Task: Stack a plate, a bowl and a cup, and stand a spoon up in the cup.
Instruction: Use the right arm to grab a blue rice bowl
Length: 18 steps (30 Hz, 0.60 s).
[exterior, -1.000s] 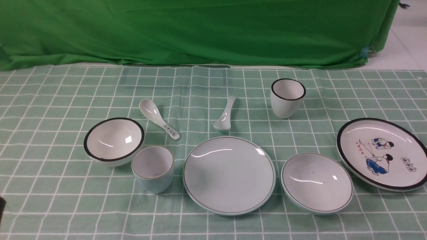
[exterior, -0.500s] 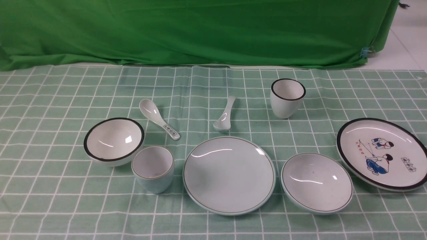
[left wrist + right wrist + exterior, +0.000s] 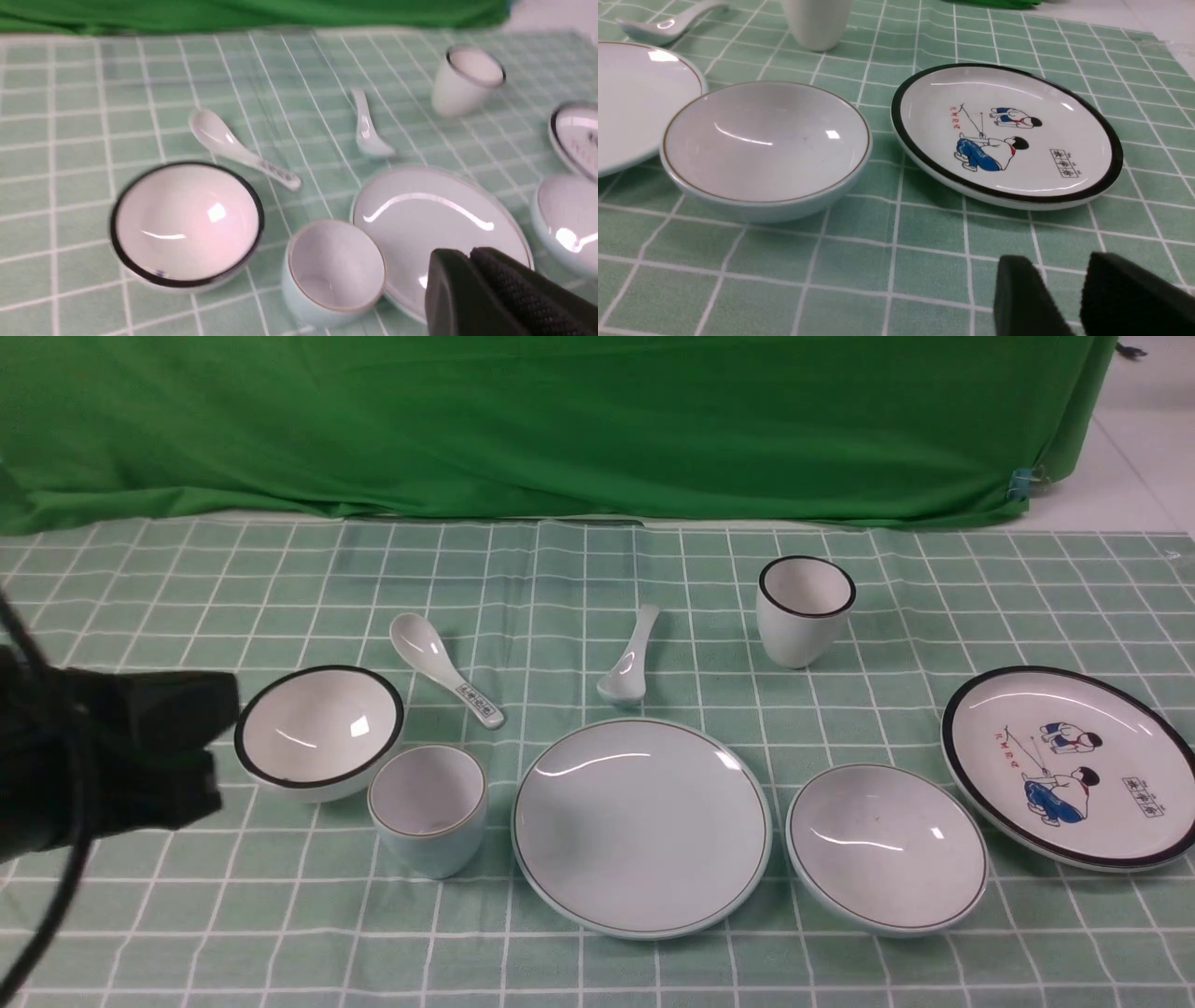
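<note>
Currently nothing is stacked: the plate sits centre-front on the surface, with the bowl just beside it on the right, the cup just beside it on the left, and the spoon lying behind it. Your left pincer is closed and empty. Your right pincer stands partly apart, empty, short of the bowl. The bowl looks like your sensible first move: pinch its near rim, lift it clear of the plate's edge, and lower it centred so the cup can later sit level.
</note>
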{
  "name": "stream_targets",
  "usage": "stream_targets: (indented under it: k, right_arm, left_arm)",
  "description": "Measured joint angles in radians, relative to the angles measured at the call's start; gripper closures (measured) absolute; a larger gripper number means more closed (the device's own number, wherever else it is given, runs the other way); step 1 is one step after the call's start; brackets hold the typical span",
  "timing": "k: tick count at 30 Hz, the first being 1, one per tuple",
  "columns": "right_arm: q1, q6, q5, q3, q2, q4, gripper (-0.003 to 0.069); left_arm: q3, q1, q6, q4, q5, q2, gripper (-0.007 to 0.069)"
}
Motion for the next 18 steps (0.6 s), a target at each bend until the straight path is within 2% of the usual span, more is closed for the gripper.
stream_targets:
  k: [5,9,12,18]
  right_arm:
    - [0.000,0.022,-0.066,0.000,0.000,0.017,0.0418]
    - [0.000,0.220,-0.172,0.000,-0.001,0.120,0.0418]
    - [0.000,0.354,-0.233,0.000,-0.001,0.151,0.0418]
    - [0.000,0.461,-0.295,0.000,0.000,0.162,0.0418]
  left_arm:
    - [0.000,-0.028,0.034,-0.074,0.004,0.073,0.0608]
    - [-0.003,-0.032,0.078,-0.091,-0.003,0.069,0.0608]
    - [-0.006,-0.034,0.086,-0.087,-0.014,0.067,0.0608]
    - [-0.007,-0.034,0.087,-0.013,-0.002,0.066,0.0608]
